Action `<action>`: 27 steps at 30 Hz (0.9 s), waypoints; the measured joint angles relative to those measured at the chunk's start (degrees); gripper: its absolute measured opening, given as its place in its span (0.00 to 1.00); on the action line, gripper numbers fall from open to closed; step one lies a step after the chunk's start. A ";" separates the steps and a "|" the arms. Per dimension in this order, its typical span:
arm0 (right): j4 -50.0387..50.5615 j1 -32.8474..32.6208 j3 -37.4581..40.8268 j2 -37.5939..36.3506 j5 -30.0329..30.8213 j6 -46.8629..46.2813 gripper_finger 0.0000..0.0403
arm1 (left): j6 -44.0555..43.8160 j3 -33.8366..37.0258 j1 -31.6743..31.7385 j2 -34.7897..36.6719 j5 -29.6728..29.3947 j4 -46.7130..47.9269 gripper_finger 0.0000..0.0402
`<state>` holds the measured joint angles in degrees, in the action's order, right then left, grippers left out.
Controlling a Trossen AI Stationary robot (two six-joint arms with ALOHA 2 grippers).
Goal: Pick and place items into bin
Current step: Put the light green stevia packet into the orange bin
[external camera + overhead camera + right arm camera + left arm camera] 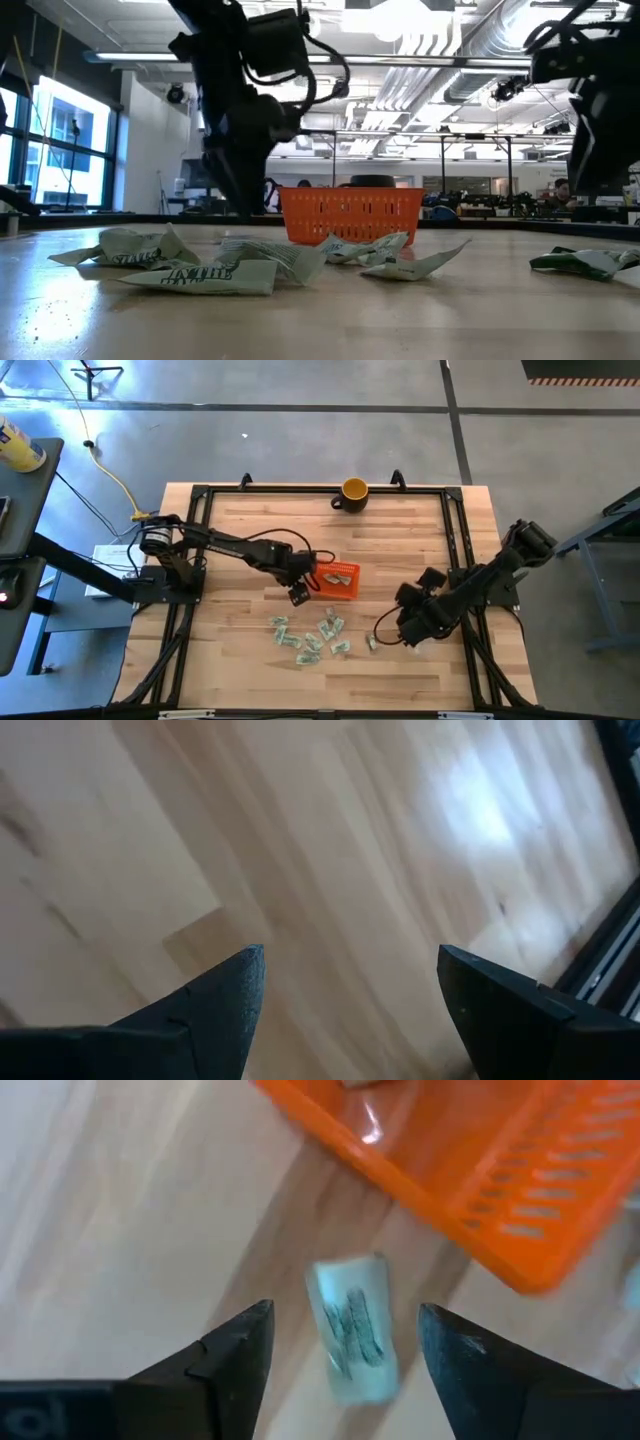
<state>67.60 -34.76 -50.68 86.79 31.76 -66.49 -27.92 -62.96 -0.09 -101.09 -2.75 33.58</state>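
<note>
Crinkly pale green-white items (190, 262), perforated orange bin (350, 214), left gripper (345, 1350) released, right gripper (350, 990) spread

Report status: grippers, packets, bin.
Left gripper open beside bin, one packet between its fingers, outside bin. Right gripper open, empty. Loose packets remain on table.

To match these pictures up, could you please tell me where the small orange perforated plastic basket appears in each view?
High view: small orange perforated plastic basket at table centre.
Low view: mid-picture, behind the crinkly wrappers.
Left wrist view: upper right, beyond the right pincer.
Right wrist view: not in it.
Shared landmark: the light wooden table top.
</note>
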 joint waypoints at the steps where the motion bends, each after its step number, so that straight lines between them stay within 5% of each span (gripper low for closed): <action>1: -0.06 0.39 0.00 -0.03 0.47 0.42 0.71 | 0.01 0.01 -0.19 -0.51 -1.34 0.37 0.69; 12: -0.73 1.53 0.00 -0.03 0.91 0.88 0.71 | -1.06 -0.20 -4.14 -5.19 -4.17 0.86 0.64; 16: -0.82 1.53 0.00 -0.03 0.77 0.91 0.71 | 2.06 -0.20 -4.12 -4.88 -3.50 0.70 0.49; 23: -0.84 1.53 0.00 -0.07 0.46 0.70 0.71 | 7.81 0.03 -4.03 -2.99 -2.46 2.35 0.07; 27: -0.83 1.13 -0.21 -2.73 -0.22 -0.30 0.71 | 8.56 -3.89 -4.10 0.61 -2.52 7.31 0.08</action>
<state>66.77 -33.63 -50.89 84.07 31.54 -66.78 -19.36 -66.85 -4.19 -100.47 -5.27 40.88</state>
